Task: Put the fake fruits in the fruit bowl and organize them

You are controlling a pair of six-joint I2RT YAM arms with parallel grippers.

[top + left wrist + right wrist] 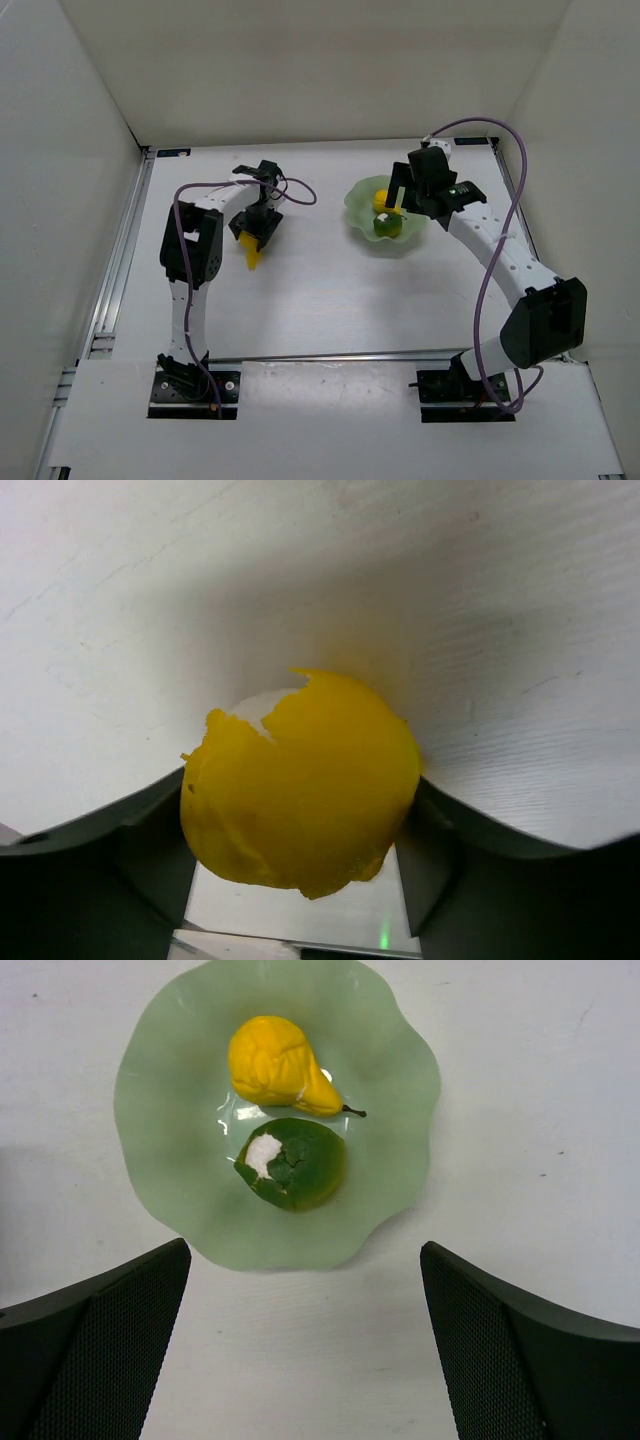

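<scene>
Right wrist: pear, green fruit in bowl; left tool grips yellow fruit.

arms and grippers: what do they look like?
Left arm and right arm: white links, black joints, a purple cable looping along each. Left gripper and right gripper are black; right fingers show a fine mesh texture.

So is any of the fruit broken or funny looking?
Yes. The green fruit in the bowl has a cracked, peeled patch showing white. The yellow fruit in the left tool looks torn too, with a ragged edge and a pale gap at its top.
</scene>
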